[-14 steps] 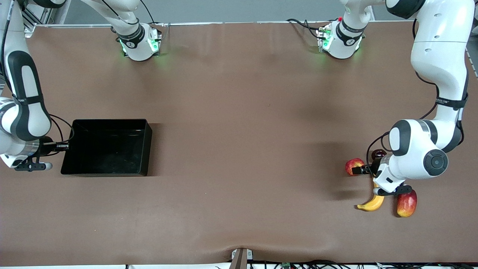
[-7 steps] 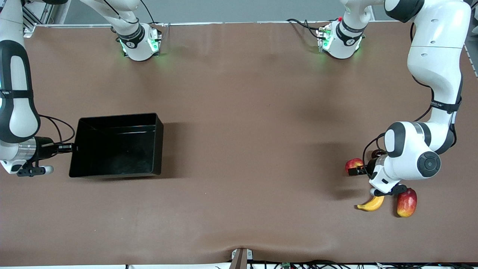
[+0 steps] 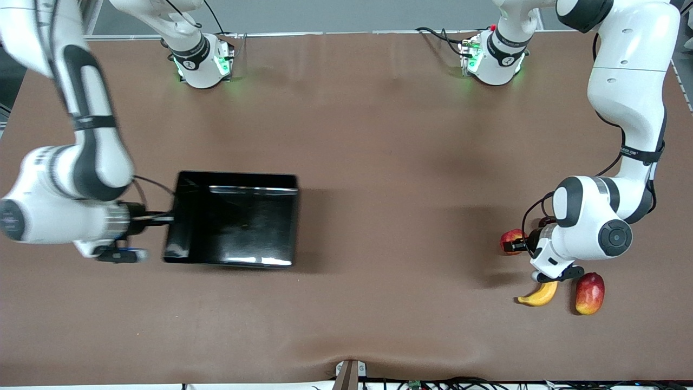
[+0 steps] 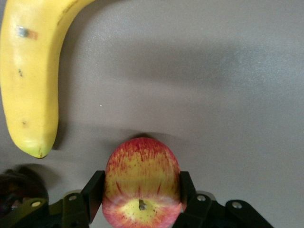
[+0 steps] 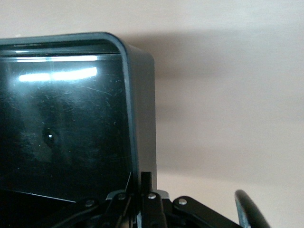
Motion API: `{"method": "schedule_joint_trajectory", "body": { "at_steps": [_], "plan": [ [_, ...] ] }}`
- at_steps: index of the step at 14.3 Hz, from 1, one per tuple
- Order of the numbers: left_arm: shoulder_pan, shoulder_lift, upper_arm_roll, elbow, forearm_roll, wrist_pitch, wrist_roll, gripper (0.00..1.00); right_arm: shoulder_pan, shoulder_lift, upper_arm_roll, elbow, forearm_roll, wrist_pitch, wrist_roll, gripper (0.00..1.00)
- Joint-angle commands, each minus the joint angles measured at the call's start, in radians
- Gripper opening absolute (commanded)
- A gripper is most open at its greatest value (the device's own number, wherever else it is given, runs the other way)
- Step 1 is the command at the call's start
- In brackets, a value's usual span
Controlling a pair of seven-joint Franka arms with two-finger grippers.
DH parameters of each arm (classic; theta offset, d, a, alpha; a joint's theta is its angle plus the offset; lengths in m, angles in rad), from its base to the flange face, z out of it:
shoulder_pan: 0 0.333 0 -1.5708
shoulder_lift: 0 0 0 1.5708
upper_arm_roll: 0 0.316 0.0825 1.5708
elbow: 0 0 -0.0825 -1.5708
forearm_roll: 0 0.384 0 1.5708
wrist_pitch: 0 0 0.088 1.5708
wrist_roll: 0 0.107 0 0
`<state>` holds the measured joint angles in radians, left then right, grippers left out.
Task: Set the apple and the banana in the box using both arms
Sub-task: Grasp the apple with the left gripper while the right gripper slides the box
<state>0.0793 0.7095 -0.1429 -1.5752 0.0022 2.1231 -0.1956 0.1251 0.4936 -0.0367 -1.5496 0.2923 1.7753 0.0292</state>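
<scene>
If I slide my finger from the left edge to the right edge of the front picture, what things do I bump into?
right gripper → box → apple → banana → red-yellow mango-like fruit

Left hand (image 4: 141, 199) clamped on apple (image 4: 141, 185) w/ both fingers (image 4: 93, 194), banana (image 4: 29, 76) lying nearby on table (image 4: 213, 85).

Brown table (image 3: 379, 135) carries banana (image 3: 537, 296) and mango-like fruit (image 3: 589, 293).
</scene>
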Motion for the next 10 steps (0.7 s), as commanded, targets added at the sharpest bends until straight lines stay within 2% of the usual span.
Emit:
{"method": "schedule_joint_trajectory", "body": {
  "at_steps": [1, 2, 6, 10],
  "plan": [
    [-0.001, -0.004, -0.004, -0.023, -0.015, 0.015, -0.008, 0.05, 0.075, -0.009, -0.009, 0.02, 0.069, -0.004, 0.014, 0.0],
    [0.0, -0.007, -0.004, -0.023, -0.015, 0.014, -0.008, 0.0, 0.109, -0.009, -0.012, 0.017, 0.103, 0.019, 0.014, 0.0],
    [0.003, -0.05, -0.024, -0.017, -0.015, -0.002, -0.047, 0.0, 0.247, 0.022, -0.012, 0.011, 0.099, 0.116, 0.127, 0.0],
    [0.002, -0.129, -0.076, -0.008, -0.013, -0.086, -0.116, 0.0, 0.35, 0.098, -0.012, 0.013, 0.096, 0.208, 0.178, 0.0]
  ]
}}
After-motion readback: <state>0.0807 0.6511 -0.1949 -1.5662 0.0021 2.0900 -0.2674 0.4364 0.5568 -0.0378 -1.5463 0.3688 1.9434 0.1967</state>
